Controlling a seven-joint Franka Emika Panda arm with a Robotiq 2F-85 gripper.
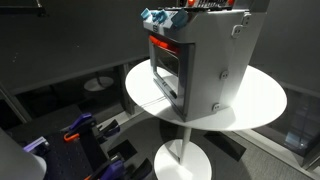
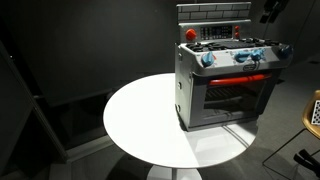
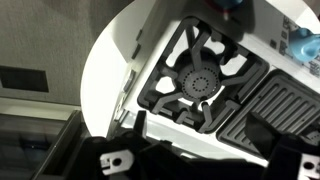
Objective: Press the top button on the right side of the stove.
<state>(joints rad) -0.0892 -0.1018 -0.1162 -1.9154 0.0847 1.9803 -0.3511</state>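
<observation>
White and round, the smooth tabletop took the left and the middle of an exterior view. On its right part stood the boxy grey metal toy stove, its dark glass door turned toward the camera. A round red knob sat at the left of the stove top, then a row of blue knobs ran to the right above a red handle bar. A grey brick-pattern back panel rose behind them. At the top right corner a dark part of the robot arm hung above the stove. In the wrist view, the white table edge was at the left. Next to it lay a black star-shaped burner grate around a round burner, and right of it a dark ribbed plate. The gripper came in from the bottom and hovered above the stove top. Its two dark fingers were far from each other, so the jaws stood wide, and nothing was between them.
</observation>
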